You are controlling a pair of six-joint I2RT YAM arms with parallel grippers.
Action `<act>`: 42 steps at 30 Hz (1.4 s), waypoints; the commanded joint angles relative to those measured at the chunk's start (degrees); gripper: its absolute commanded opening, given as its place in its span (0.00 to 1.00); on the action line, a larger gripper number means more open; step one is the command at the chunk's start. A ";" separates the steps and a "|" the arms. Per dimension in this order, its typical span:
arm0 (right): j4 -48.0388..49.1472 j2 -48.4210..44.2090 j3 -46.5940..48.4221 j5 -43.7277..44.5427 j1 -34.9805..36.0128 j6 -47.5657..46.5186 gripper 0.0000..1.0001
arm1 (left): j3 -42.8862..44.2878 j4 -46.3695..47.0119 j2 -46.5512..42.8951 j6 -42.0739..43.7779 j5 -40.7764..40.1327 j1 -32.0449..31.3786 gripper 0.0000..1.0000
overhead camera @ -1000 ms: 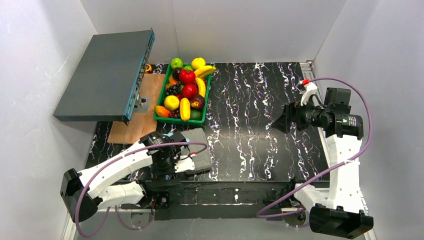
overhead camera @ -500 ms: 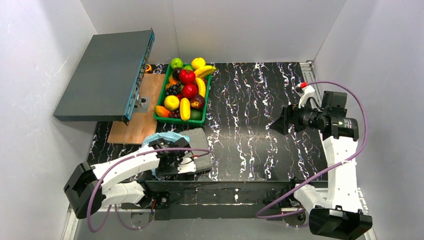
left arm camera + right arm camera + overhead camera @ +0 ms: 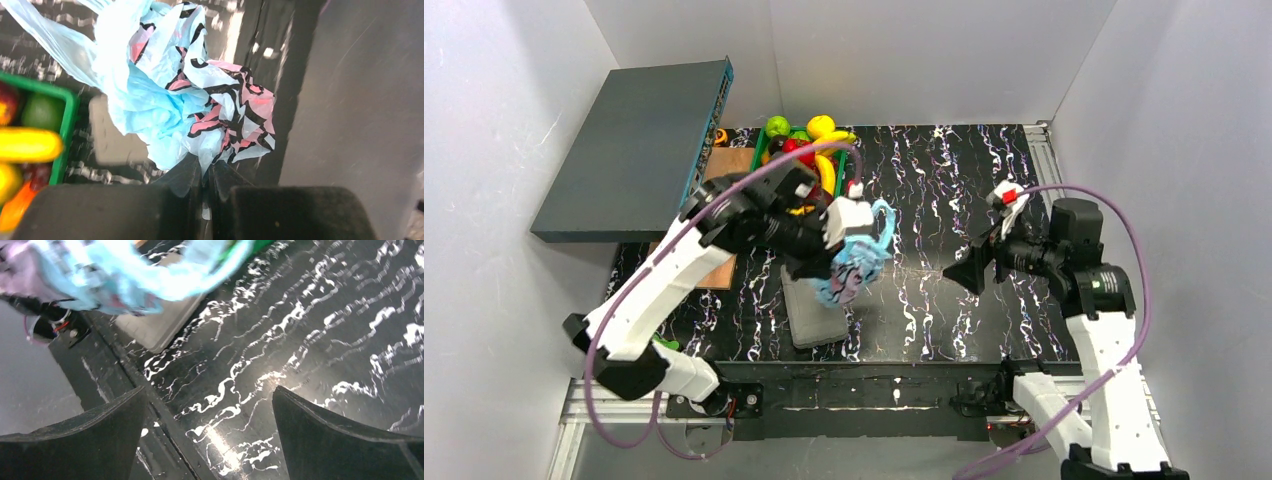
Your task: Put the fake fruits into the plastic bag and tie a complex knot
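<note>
The crumpled light-blue plastic bag [image 3: 856, 262] with pink-and-dark prints hangs above the table, left of centre. My left gripper [image 3: 827, 268] is shut on its edge, and in the left wrist view the bag [image 3: 200, 100] bunches just past the pinched fingertips [image 3: 192, 175]. The fake fruits [image 3: 819, 130] lie in the green tray [image 3: 761, 152] at the back, mostly hidden behind my left arm; a yellow banana [image 3: 27, 145] and a green apple [image 3: 42, 112] show there. My right gripper [image 3: 969, 270] hovers open and empty to the right of the bag, with the blurred bag [image 3: 125, 275] far ahead of it.
A grey ribbed case [image 3: 812, 308] lies on the black marbled table below the bag. A large dark grey box [image 3: 634, 150] leans at the back left over a wooden board [image 3: 732, 158]. White walls close in the table on three sides.
My left gripper shut on the bag at the near left, then lifted it up and toward the middle. The grey case has not moved. The right arm shifted slightly left.
</note>
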 commanded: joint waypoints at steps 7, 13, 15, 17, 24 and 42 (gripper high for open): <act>13.13 -11.42 -3.87 4.95 17.61 1.09 1.00 | 10.07 17.00 14.03 -14.70 28.12 5.10 0.00; 24.22 -10.72 -9.20 12.60 25.56 1.82 1.00 | 4.70 26.95 14.63 -20.47 34.49 5.12 0.00; 27.83 -10.08 -10.58 14.49 28.12 1.20 1.00 | 3.48 29.80 14.70 -22.64 36.97 5.11 0.00; 30.15 -9.22 -11.48 15.74 30.36 -0.28 1.00 | 2.52 33.27 14.68 -26.06 38.91 5.09 0.00; 36.83 -8.70 -16.52 16.77 34.26 -0.09 1.00 | -0.18 40.20 14.19 -31.23 42.82 5.02 0.00; 18.05 -22.05 -21.56 30.69 33.11 2.90 0.01 | 5.66 23.92 9.05 -10.49 21.69 18.13 0.01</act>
